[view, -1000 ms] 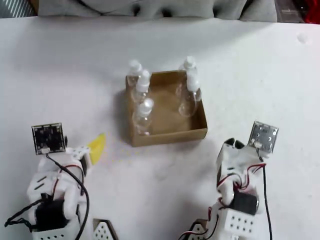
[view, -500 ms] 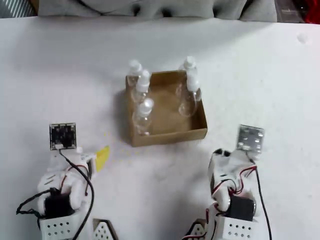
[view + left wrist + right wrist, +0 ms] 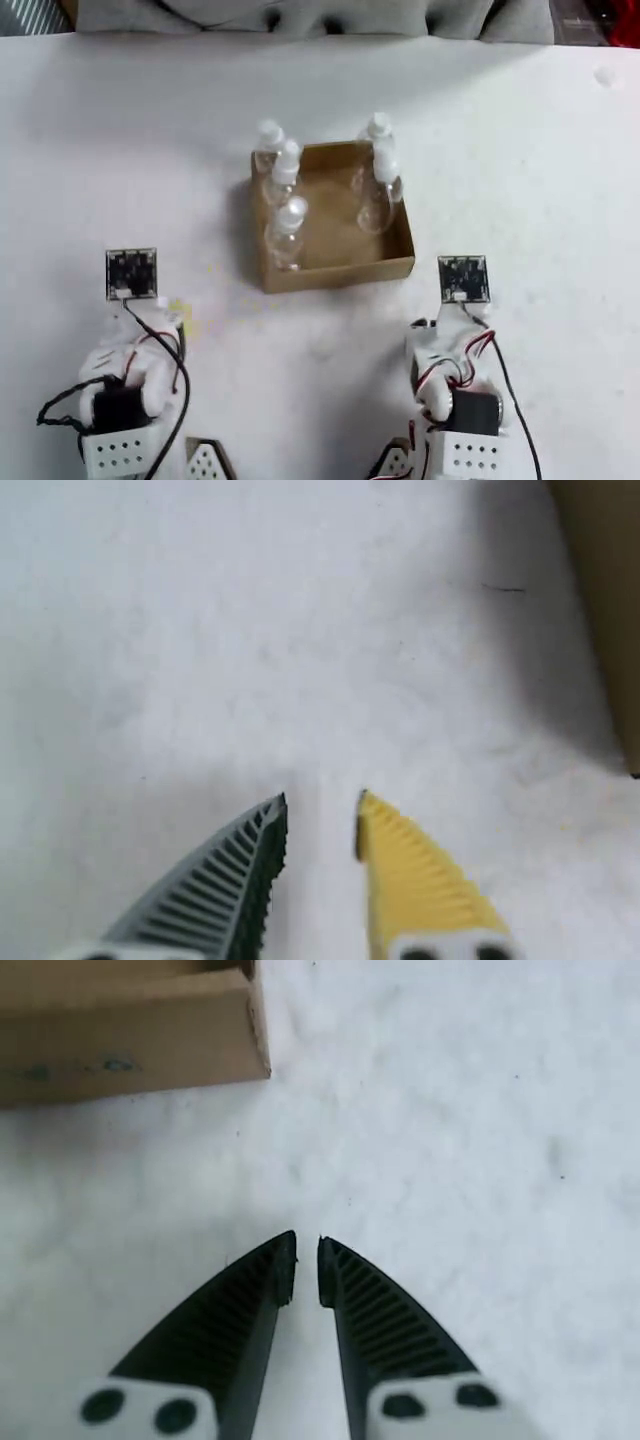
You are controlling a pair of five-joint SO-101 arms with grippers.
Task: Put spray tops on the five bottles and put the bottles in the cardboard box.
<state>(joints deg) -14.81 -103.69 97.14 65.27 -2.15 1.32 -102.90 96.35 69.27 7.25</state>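
While five bottles [image 3: 285, 240] (white spray tops [image 3: 293, 208] fitted) stood in the cardboard box [image 3: 340, 270], the left claw [image 3: 322, 815] hung slightly apart and the right claw [image 3: 307, 1260] nearly together, both above the counter [image 3: 500, 150].

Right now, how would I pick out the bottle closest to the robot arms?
Find the cardboard box in the middle of the white table. Three clear bottles stand in a row along one side wall, two along the other. The nearest bottle ends the row of three, closer to the arms than any other.
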